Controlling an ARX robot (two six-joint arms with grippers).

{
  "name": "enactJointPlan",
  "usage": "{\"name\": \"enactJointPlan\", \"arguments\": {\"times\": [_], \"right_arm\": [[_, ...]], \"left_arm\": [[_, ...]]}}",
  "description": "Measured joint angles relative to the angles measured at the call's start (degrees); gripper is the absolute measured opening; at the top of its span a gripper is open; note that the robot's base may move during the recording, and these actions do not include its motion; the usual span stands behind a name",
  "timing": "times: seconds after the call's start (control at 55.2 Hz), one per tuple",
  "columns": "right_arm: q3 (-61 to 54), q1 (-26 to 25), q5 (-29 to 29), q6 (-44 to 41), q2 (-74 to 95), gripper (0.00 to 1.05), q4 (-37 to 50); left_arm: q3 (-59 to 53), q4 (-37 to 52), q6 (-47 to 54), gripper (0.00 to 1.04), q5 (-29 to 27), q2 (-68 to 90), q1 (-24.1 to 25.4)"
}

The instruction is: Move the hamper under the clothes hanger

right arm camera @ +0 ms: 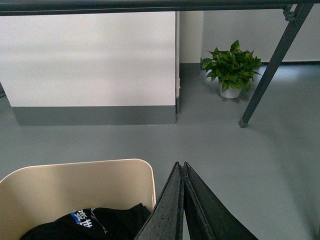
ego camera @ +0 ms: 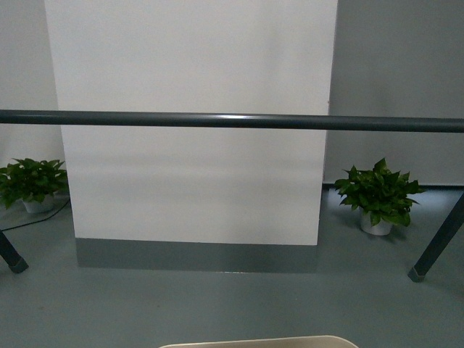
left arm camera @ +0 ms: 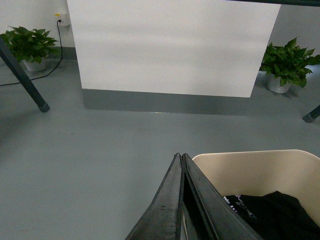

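The beige hamper [ego camera: 257, 342] shows only as its far rim at the bottom of the front view. It holds a black garment [left arm camera: 280, 212], which also shows in the right wrist view [right arm camera: 95, 222]. The clothes hanger's long dark grey bar [ego camera: 232, 121] crosses the front view, with slanted legs at left [ego camera: 11, 255] and right [ego camera: 438, 243]. My left gripper [left arm camera: 181, 156] is shut on the hamper's left rim [left arm camera: 250, 172]. My right gripper [right arm camera: 180, 164] is shut on the hamper's right rim [right arm camera: 75, 185].
A white panel with a grey base [ego camera: 192, 145] stands on the grey floor behind the rack. Potted plants sit at its left [ego camera: 32, 185] and right [ego camera: 377, 196]. A black cable [left arm camera: 50, 70] runs from a wall socket on the left.
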Motion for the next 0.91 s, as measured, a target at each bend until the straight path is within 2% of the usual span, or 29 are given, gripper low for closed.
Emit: {"name": "enactJointPlan", "arguments": {"times": [0.235, 0.326, 0.362, 0.76, 0.815, 0.905], "right_arm": [[0.0, 0.0, 0.0, 0.0, 0.0, 0.02, 0.0], [0.0, 0.0, 0.0, -0.1, 0.0, 0.14, 0.0], [0.0, 0.0, 0.0, -0.1, 0.0, 0.19, 0.0], [0.0, 0.0, 0.0, -0.1, 0.0, 0.98, 0.0], [0.0, 0.0, 0.0, -0.1, 0.0, 0.97, 0.0], [0.0, 0.0, 0.0, -0.1, 0.0, 0.97, 0.0]], "left_arm": [[0.0, 0.0, 0.0, 0.03, 0.0, 0.0, 0.0], [0.0, 0.0, -0.1, 0.04, 0.0, 0.0, 0.0], [0.0, 0.0, 0.0, 0.08, 0.0, 0.0, 0.0], [0.0, 0.0, 0.0, 0.88, 0.0, 0.0, 0.0], [0.0, 0.0, 0.0, 1.00, 0.0, 0.0, 0.0], [0.0, 0.0, 0.0, 0.98, 0.0, 0.0, 0.0]]}}
